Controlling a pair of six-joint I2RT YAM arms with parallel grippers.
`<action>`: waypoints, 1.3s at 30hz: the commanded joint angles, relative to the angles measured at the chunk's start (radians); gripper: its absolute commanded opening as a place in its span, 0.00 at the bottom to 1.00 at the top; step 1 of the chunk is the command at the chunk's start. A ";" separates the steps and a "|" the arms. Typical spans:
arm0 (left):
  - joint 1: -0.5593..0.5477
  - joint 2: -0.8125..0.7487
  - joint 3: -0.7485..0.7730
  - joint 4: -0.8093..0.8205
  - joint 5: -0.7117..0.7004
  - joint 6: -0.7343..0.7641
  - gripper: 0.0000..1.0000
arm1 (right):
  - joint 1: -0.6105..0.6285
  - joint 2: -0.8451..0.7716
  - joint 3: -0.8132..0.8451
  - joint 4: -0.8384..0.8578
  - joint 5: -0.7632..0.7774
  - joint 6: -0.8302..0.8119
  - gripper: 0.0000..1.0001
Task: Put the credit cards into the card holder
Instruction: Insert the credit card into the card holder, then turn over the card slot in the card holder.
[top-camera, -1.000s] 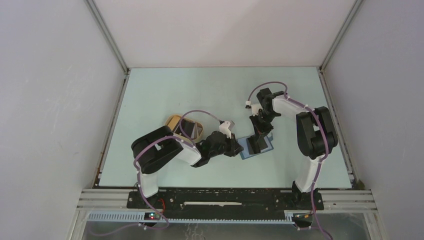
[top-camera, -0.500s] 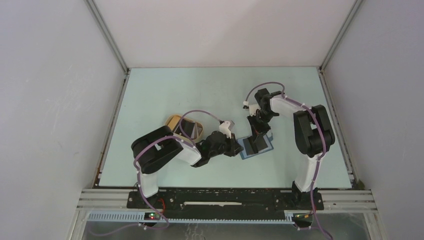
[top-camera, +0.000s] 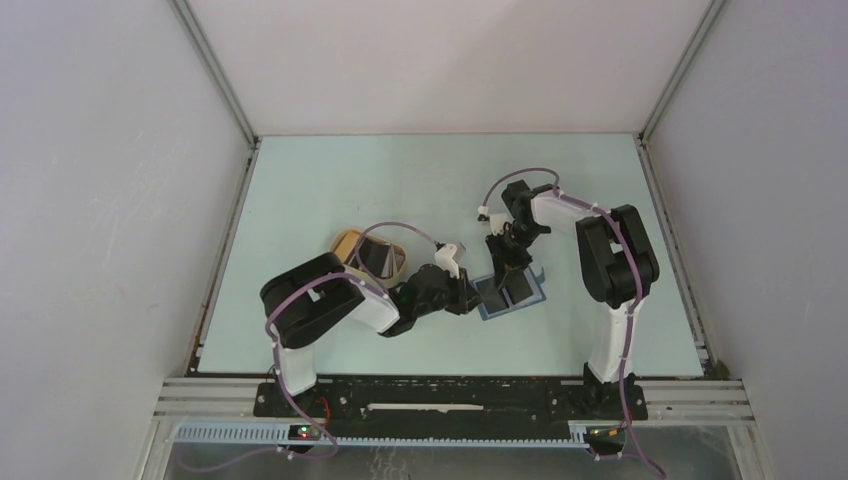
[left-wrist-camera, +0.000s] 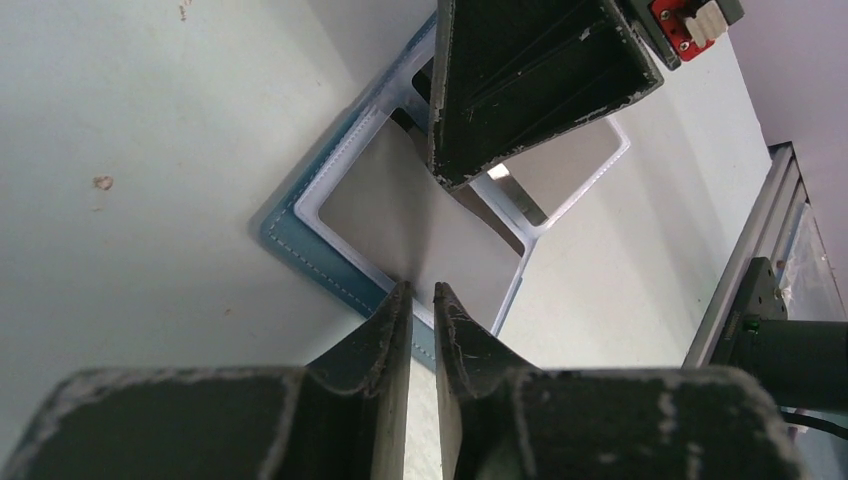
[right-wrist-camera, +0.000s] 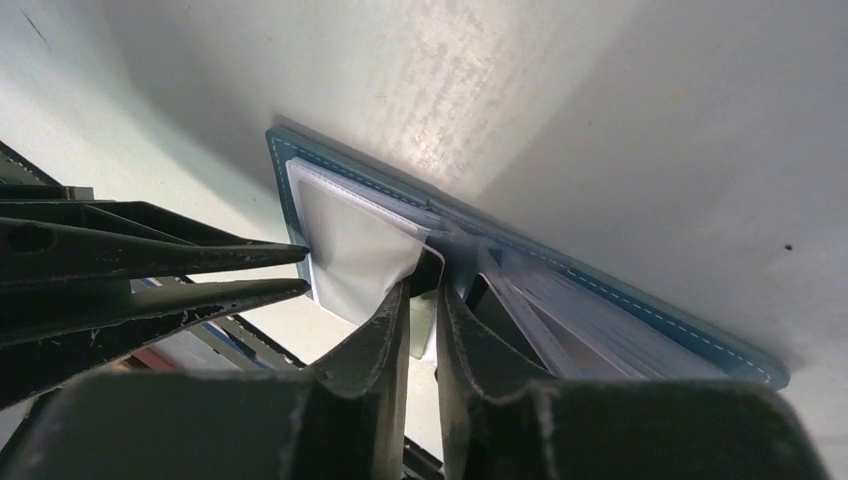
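The teal card holder (top-camera: 512, 293) lies open on the table. A pale grey credit card (right-wrist-camera: 350, 262) sits in its left half, also seen in the left wrist view (left-wrist-camera: 420, 215). Stacked pockets fill its right half (right-wrist-camera: 590, 320). My left gripper (top-camera: 480, 296) is shut to a thin slit, tips resting on the holder's near-left edge (left-wrist-camera: 340, 275). My right gripper (top-camera: 507, 272) is shut to a thin slit and points down at the holder's middle fold (right-wrist-camera: 455, 250). Nothing shows clearly between its fingers. More dark credit cards (top-camera: 375, 257) lie in the tan tray.
A tan oval tray (top-camera: 348, 243) stands left of the left wrist. Both arms crowd over the holder, fingers a short way apart. Grey walls close in the table on three sides, with the metal frame rail (top-camera: 450, 395) at the near edge.
My right gripper has moved left over the holder, from its right half to its middle fold. The left gripper and the holder have stayed in place.
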 joint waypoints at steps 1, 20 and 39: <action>0.009 -0.052 -0.041 0.040 -0.027 0.020 0.20 | 0.023 -0.026 0.014 0.012 0.003 -0.026 0.28; 0.011 -0.191 -0.194 0.225 -0.028 0.085 0.25 | 0.050 -0.278 -0.012 -0.020 -0.031 -0.200 0.44; 0.020 -0.792 -0.275 -0.122 -0.192 0.437 0.54 | 0.031 -0.832 -0.325 0.306 -0.300 -0.463 0.43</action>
